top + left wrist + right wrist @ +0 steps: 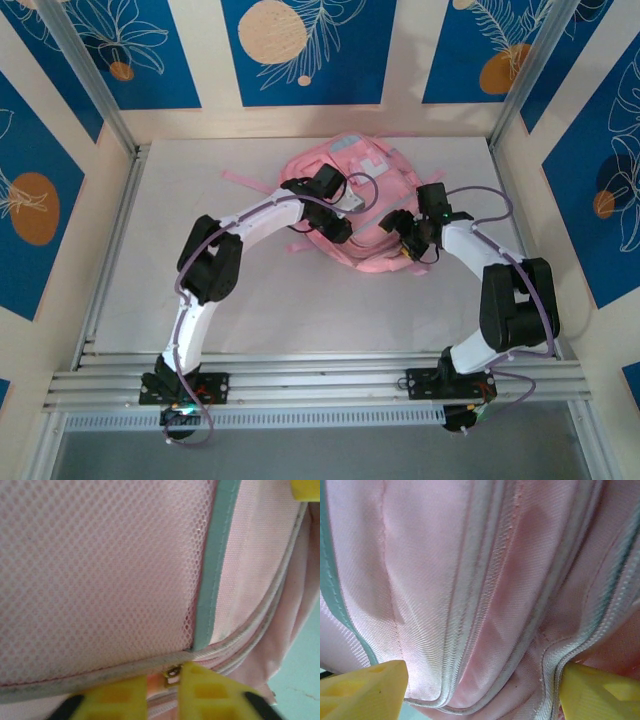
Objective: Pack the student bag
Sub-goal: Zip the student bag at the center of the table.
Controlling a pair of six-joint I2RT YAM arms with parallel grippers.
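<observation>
The left gripper (162, 680) has its yellow fingers closing on the small metal zip pull (173, 675) of the student bag (100, 570), which sits right in front of it. The zip line runs sideways from those fingers and bends up to their right, so I think the pull should go that way. The right gripper (482, 680) is wide open, with a fold of bag between its fingers. Behind both grippers is pink bag fabric (300, 310)

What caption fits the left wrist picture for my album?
Left claw closes in on the zipper pull below the mesh pocket of the student bag.
</observation>
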